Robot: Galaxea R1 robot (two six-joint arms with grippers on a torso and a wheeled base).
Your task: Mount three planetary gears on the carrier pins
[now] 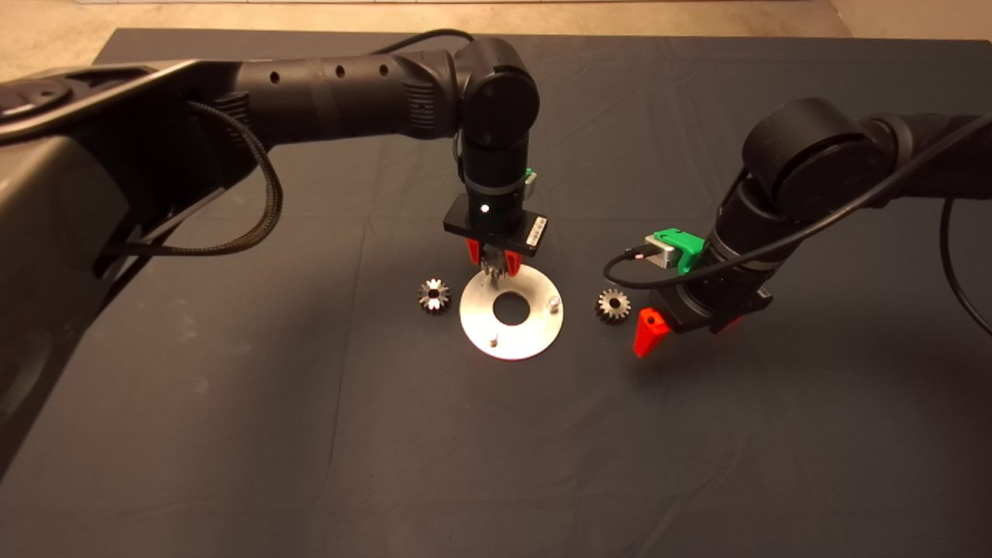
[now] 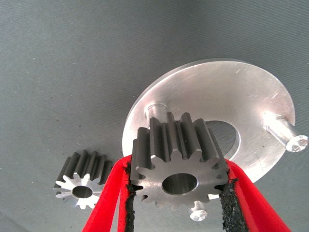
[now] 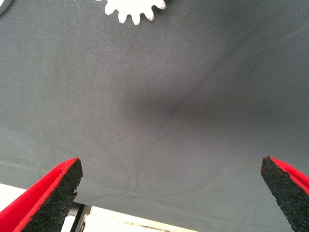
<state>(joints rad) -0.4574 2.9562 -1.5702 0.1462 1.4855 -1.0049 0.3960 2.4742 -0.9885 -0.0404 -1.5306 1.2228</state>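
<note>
On the dark mat (image 1: 232, 434), left gripper (image 2: 176, 203) clasping a gear (image 2: 181, 166), right gripper (image 3: 169, 193) agape.

I see the flat shiny silver disc (image 1: 511, 335) hemmed in: small grey toothed gears (image 1: 434, 295) (image 1: 613, 305) lie near either side, and my left gripper (image 1: 491, 263) seems to cover its far edge. The near dark mat (image 1: 496, 465) lies open.

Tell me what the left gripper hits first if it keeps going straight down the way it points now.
Most likely the disc. The left gripper, shut on a gear, points down at the disc's far rim, near a carrier pin. Whether the bore is lined up with that pin is unclear.
</note>
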